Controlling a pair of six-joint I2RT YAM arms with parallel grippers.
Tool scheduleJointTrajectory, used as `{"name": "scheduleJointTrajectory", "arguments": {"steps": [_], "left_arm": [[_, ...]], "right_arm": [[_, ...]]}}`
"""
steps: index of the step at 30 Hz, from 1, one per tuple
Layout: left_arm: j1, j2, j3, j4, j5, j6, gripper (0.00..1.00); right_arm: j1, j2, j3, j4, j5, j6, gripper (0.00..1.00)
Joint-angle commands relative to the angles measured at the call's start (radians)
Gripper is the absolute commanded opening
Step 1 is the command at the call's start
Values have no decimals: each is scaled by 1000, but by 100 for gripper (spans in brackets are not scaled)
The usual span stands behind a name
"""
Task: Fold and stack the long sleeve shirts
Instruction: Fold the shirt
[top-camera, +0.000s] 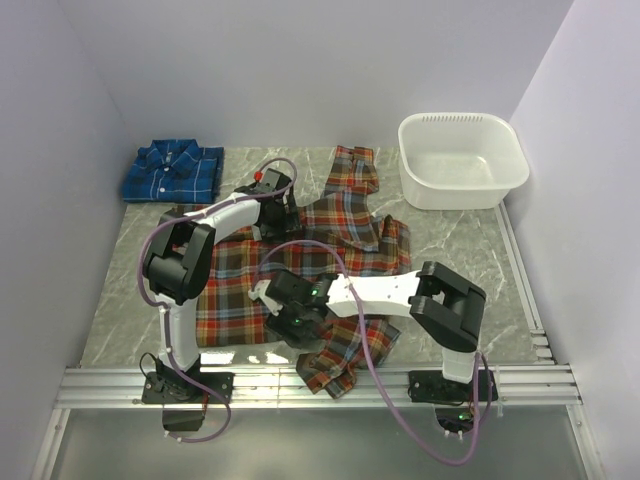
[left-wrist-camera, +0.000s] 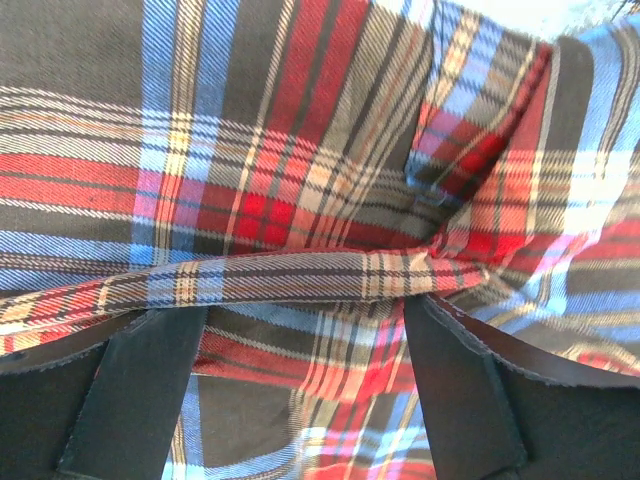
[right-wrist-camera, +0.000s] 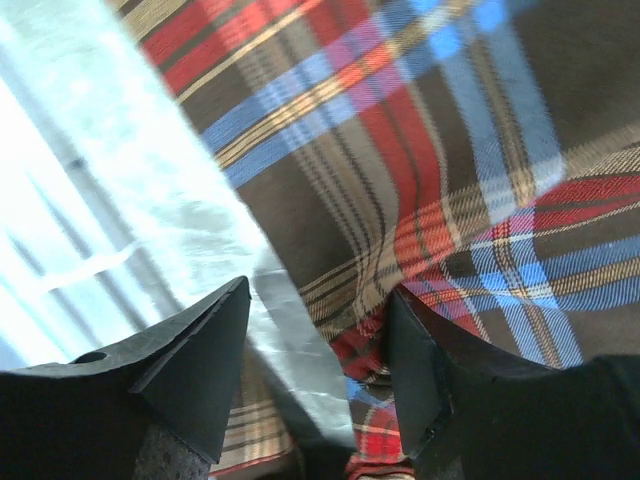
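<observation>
Top external: L claw (top-camera: 272, 192), R claw (top-camera: 292, 320) spread over red shirt (top-camera: 232, 290).

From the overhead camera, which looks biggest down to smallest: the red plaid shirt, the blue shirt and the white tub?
1. Largest by far: the red plaid shirt, spread out across the table.
2. Next: the white tub.
3. Smallest: the blue shirt, folded up. It looks somewhat smaller than the tub.

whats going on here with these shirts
The red plaid shirt lies spread out on the table, not yet folded. The left gripper is open over a raised fold of it; the right gripper is open at one edge of it. The blue shirt sits folded in the far left corner.
</observation>
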Motion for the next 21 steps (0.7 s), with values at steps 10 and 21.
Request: {"name": "scheduleJointTrajectory", "arguments": {"steps": [10,21], "left_arm": [[2,22,-29,37,14,-43,87],[74,-182,93,-81,-51,-51,89]], "right_arm": [[13,-63,68,-141,-132,-136,66],[-287,-288,51,-78,81,20,74]]}}
